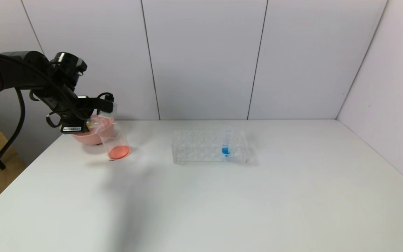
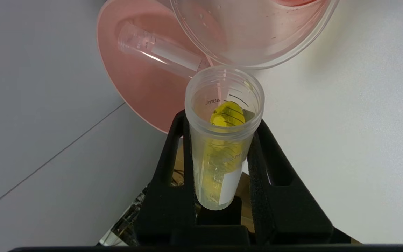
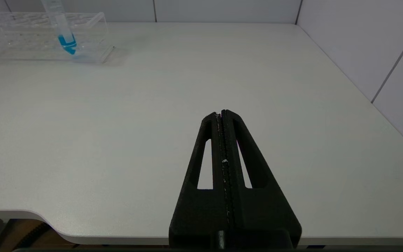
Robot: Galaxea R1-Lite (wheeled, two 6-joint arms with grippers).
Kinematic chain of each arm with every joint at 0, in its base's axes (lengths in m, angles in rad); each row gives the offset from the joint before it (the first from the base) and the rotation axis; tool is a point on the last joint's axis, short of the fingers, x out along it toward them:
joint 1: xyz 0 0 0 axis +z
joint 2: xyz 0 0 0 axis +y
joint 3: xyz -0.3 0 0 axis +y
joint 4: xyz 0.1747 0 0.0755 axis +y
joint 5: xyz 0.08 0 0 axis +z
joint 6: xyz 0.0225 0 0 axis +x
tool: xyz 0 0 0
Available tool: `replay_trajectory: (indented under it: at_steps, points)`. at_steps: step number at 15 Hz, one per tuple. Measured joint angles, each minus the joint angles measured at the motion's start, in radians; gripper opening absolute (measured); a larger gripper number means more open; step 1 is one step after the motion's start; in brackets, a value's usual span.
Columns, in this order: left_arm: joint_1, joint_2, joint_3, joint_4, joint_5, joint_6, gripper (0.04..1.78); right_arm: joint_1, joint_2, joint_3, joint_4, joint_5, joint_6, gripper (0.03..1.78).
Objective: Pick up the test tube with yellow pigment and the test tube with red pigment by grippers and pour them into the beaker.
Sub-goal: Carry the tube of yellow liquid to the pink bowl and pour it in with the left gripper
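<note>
Now the yellow tube is held tilted at the beaker's rim by the left gripper.

At about ten o'clock on the white table [image 1: 222,203], the left gripper [image 2: 222,129] is clamped on the test tube with yellow pigment [image 2: 222,140], whose open mouth is tipped toward the lip of the beaker [image 1: 115,141]; red-orange liquid is seen in the beaker's bottom. Just behind, a pink bowl [image 1: 86,138] is found, with the test tube with red pigment [image 2: 159,56] lying emptied inside it. Near twelve o'clock a clear rack [image 1: 201,147] is set, a blue-liquid tube [image 1: 226,145] standing upright in it. The right gripper [image 3: 222,113] is parked low at about five o'clock, fingers pressed together on nothing.
</note>
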Motion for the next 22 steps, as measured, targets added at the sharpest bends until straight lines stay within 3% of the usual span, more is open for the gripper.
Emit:
replay_trajectory:
  at_steps: [8, 22]
  points:
    - [-0.036, 0.014, 0.000, -0.001, 0.076, -0.001, 0.45, 0.000, 0.000, 0.000, 0.000, 0.000, 0.000, 0.11]
    - [-0.059, 0.033, 0.000, -0.031, 0.131, -0.012, 0.45, 0.000, 0.000, 0.000, 0.000, 0.000, 0.000, 0.11]
